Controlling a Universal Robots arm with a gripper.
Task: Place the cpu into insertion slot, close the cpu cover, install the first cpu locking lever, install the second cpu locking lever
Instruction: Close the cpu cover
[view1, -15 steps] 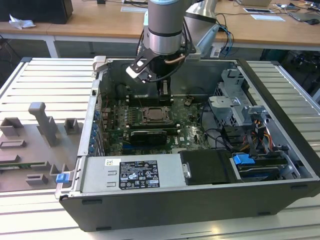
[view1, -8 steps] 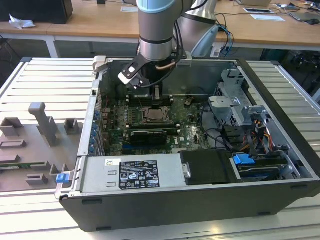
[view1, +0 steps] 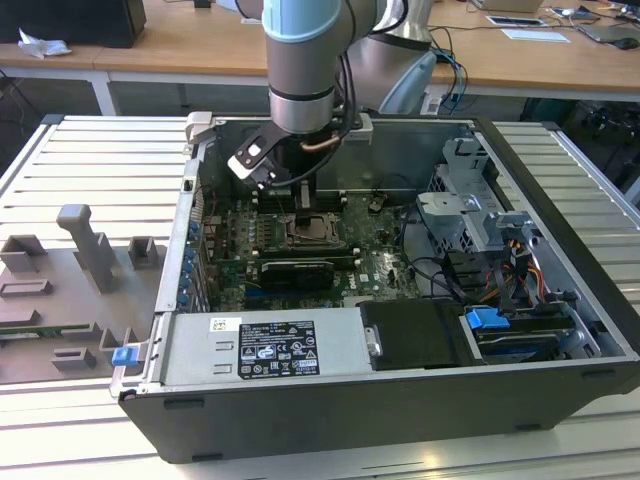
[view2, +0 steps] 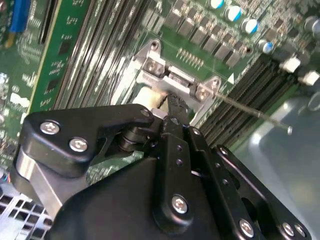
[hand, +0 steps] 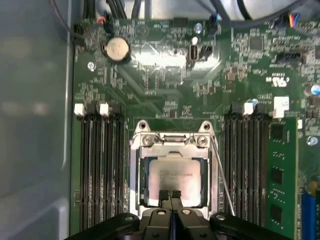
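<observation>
A slatted metal table (view1: 90, 150) carries an open computer case (view1: 330, 430), lying on its side. The arm (view1: 305, 60) reaches down into the case from the far side, and its upper part is cut off by the frame. Inside, a power supply (view1: 270, 345) lies along the near wall. A drive cage (view1: 470, 210) with tangled cables stands at the exterior view's right. A grey fixture tray (view1: 80, 270) lies outside the case at the exterior view's left.

The green motherboard (hand: 165, 85) covers the case floor. Black memory slots (hand: 100, 165) run on both sides of the socket, and a green memory module (hand: 281, 170) stands beyond one bank.

The gripper (view1: 302, 198) hangs right over the socket. In the second wrist view its black body hides most of the socket, and only the hinge end of the cpu cover (view2: 172, 75) shows.

In the first wrist view the cpu cover (hand: 172, 142) lies flat. The cpu (hand: 175, 170) sits in the insertion slot (hand: 143, 180) and shows through the cover's cut-out. The near edge of both is hidden behind the gripper (hand: 170, 194). Its fingertips are pressed together at the chip's near edge with nothing visible between them. Whether they touch the chip or the cover I cannot tell.

A thin lever rod (hand: 223, 180) slants along one side of the socket. In the second wrist view its free end (view2: 289, 130) stands out over the memory slots. A coin cell (hand: 116, 48) sits far from the socket.
</observation>
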